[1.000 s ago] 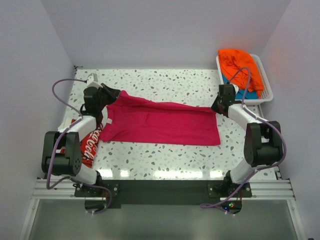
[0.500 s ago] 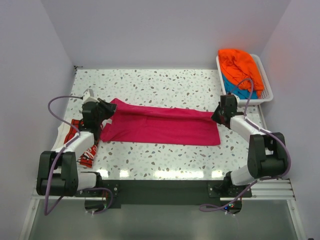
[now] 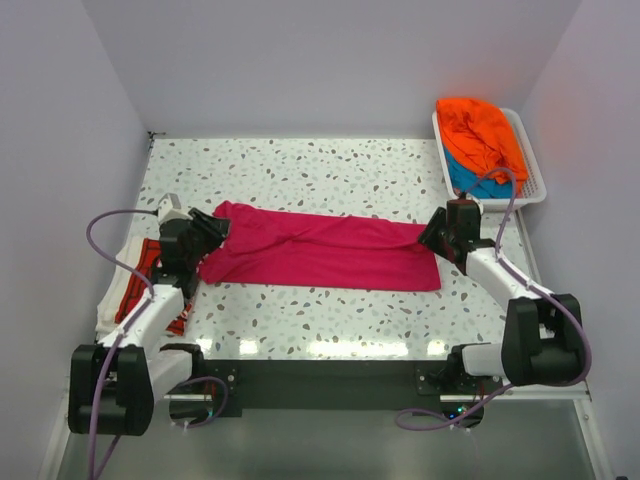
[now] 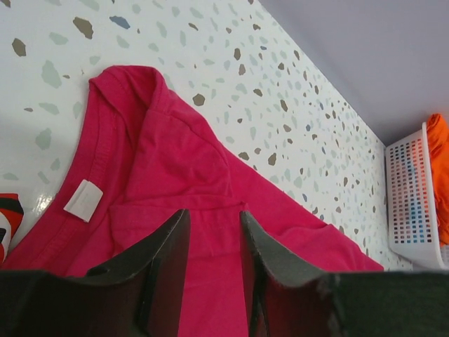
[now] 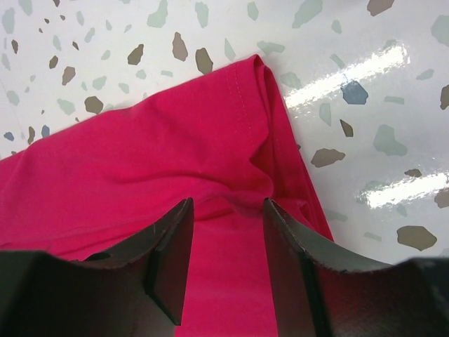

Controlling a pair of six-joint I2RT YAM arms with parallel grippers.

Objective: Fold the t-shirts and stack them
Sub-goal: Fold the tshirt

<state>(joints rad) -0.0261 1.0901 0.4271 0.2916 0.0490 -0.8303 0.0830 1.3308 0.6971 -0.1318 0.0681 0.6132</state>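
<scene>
The magenta-pink t-shirt (image 3: 320, 250) lies folded into a long band across the table's middle. My left gripper (image 3: 212, 228) sits over its collar end, jaws parted, with flat cloth (image 4: 182, 161) showing between them (image 4: 214, 217). My right gripper (image 3: 432, 232) sits over the hem end, jaws parted above a puckered fold (image 5: 140, 154) at the shirt's corner (image 5: 228, 203). The red t-shirt with white lettering (image 3: 135, 290) lies at the left edge, partly under my left arm. The orange t-shirt (image 3: 480, 125) and the teal-blue t-shirt (image 3: 465, 178) lie in the basket.
The white slatted basket (image 3: 535, 165) stands at the back right corner; it also shows in the left wrist view (image 4: 410, 196). Walls close in the table on the left, back and right. Speckled tabletop (image 3: 320, 170) lies behind the shirt.
Both grippers carried the shirt's far edge toward the near side, narrowing it into a band. Both arms have drawn back. The red shirt now shows more.
</scene>
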